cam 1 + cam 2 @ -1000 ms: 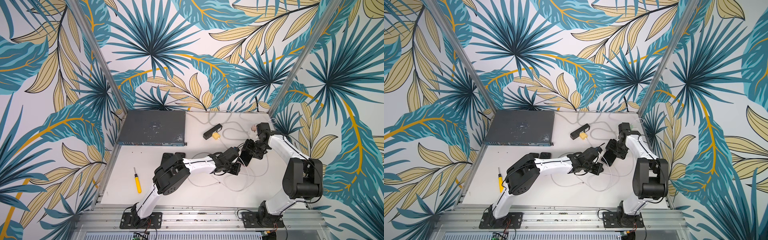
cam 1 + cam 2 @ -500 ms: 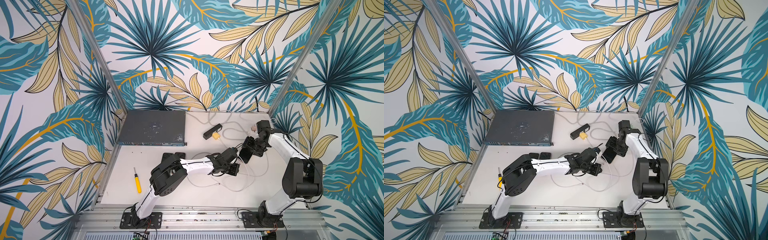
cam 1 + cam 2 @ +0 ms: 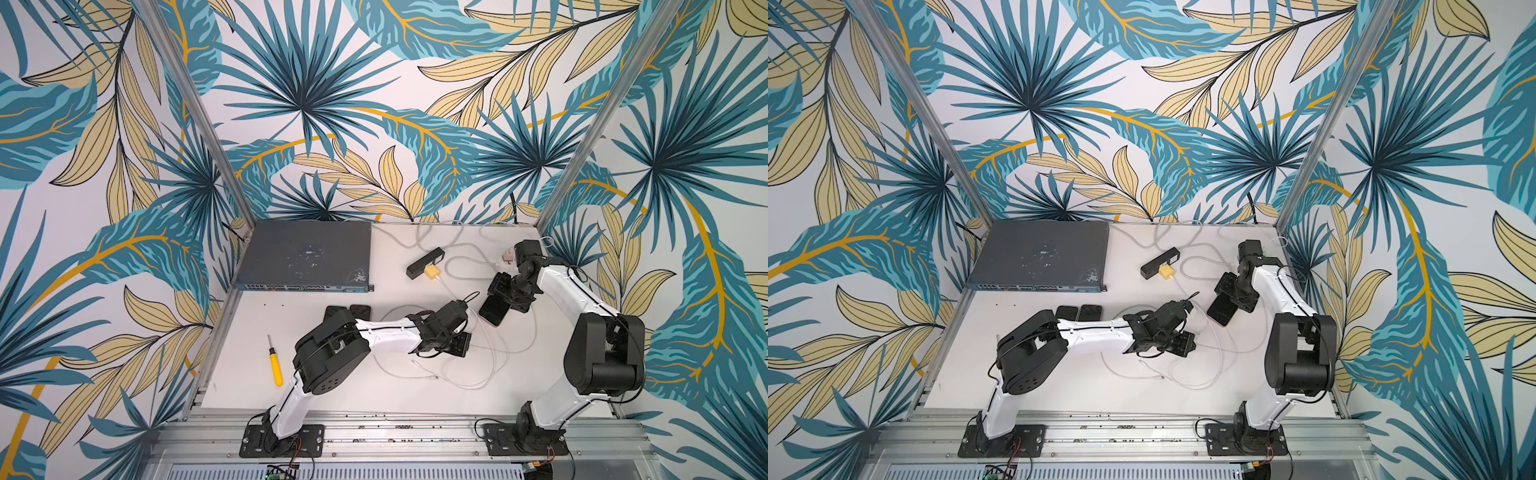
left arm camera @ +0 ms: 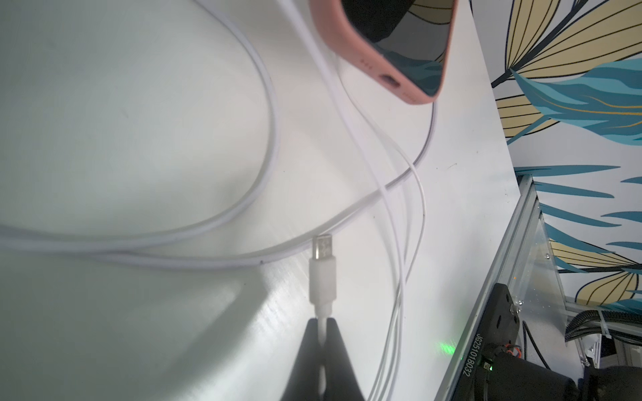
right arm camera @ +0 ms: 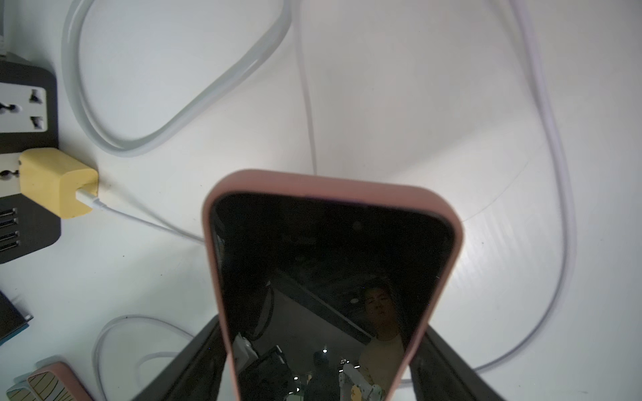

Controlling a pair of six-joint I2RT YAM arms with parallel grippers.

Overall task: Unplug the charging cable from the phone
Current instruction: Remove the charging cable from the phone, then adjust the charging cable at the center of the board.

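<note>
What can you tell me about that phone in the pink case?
The phone is a slim slab in a matte pink case, rubbery-looking, with rounded corners. Its black glass screen is dark and mirrors the room. The charging port in its end edge is empty. The right tool clamps it by its long sides, holding it tilted; nothing else seems to touch it.
</note>
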